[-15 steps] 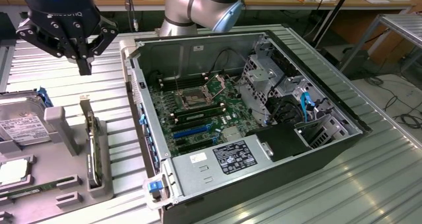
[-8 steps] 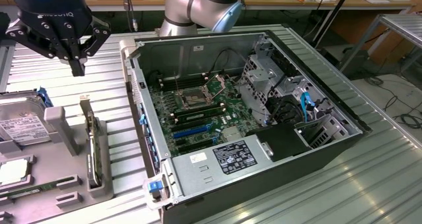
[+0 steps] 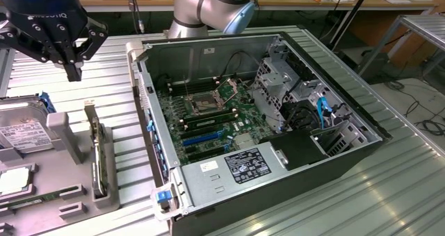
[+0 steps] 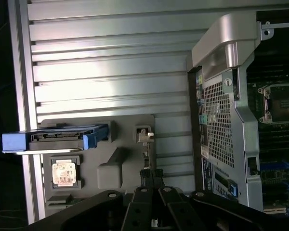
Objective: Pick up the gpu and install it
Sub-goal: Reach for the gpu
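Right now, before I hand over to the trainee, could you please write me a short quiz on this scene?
1. True or false: the graphics card is already seated in the computer case.
2. What does the gripper hold? A) the graphics card B) a screwdriver C) nothing
3. Fill in: the card stands on edge in the grey ___.

Key: 1 false; 2 C; 3 holder, beside the case.
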